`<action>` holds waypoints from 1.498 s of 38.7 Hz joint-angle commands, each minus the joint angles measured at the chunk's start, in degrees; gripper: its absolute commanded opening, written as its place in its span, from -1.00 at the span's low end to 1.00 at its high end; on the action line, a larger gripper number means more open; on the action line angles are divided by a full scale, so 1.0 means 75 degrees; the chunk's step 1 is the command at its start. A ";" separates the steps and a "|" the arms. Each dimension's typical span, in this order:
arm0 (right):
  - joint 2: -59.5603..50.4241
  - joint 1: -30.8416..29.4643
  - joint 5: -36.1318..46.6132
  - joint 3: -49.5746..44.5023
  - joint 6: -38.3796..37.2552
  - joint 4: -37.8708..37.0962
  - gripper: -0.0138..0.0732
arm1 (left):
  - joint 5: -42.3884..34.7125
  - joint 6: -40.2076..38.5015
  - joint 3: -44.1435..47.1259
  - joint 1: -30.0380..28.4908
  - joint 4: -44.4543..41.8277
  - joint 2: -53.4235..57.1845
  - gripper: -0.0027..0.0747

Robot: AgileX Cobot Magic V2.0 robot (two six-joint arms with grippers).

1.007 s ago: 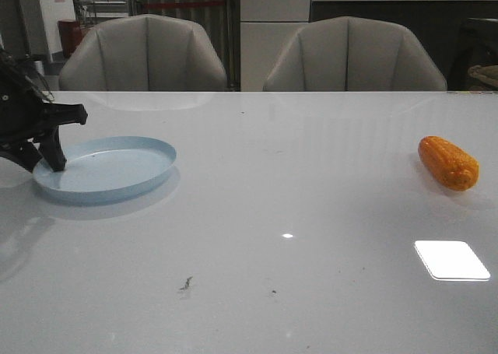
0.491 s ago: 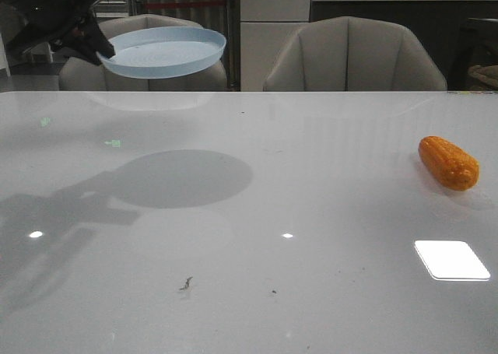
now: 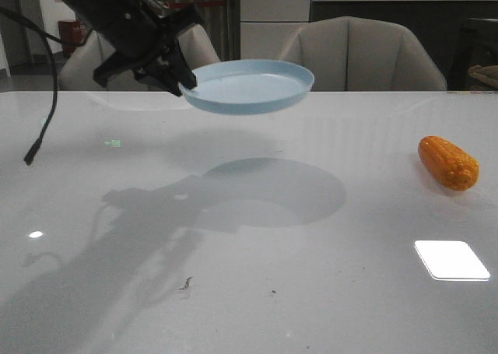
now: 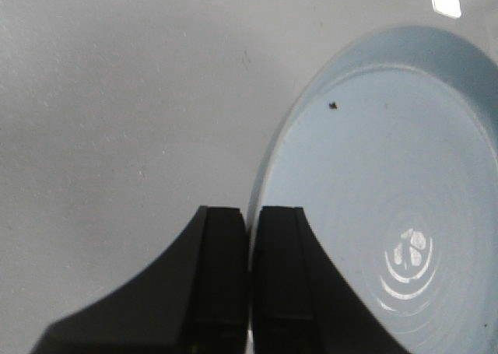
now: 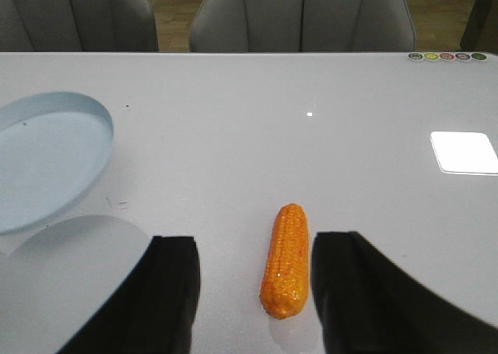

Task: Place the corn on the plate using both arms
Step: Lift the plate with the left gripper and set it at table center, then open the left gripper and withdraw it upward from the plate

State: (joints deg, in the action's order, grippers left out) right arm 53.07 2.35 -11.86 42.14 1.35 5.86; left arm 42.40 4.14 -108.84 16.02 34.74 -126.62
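My left gripper (image 3: 184, 80) is shut on the left rim of the pale blue plate (image 3: 253, 83) and holds it level in the air, well above the table's far middle. In the left wrist view the two fingers (image 4: 222, 272) pinch the plate's (image 4: 389, 175) edge. The orange corn (image 3: 448, 162) lies on the table at the right. In the right wrist view the corn (image 5: 286, 259) lies between my open right gripper's (image 5: 254, 245) fingers, nearer one of them, and the plate (image 5: 47, 163) shows beyond. The right gripper is out of the front view.
The plate's round shadow (image 3: 276, 192) falls on the white table (image 3: 249, 292). Two grey chairs (image 3: 354, 54) stand behind the far edge. A black cable (image 3: 43, 128) hangs from the left arm. A bright light patch (image 3: 451, 259) lies at the front right.
My left gripper has lifted the plate off the table at the left and carried it up and to the right. The corn has not moved.
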 commanded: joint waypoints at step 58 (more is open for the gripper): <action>0.1849 -0.0047 -0.1176 0.2804 0.0004 0.0010 0.41 | 0.1618 0.0891 -0.3058 -0.0842 -0.3164 0.1887 0.13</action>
State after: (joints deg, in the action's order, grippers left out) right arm 64.15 2.35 -22.98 57.94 1.35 5.86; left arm 57.93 10.46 -129.90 9.56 10.70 -118.20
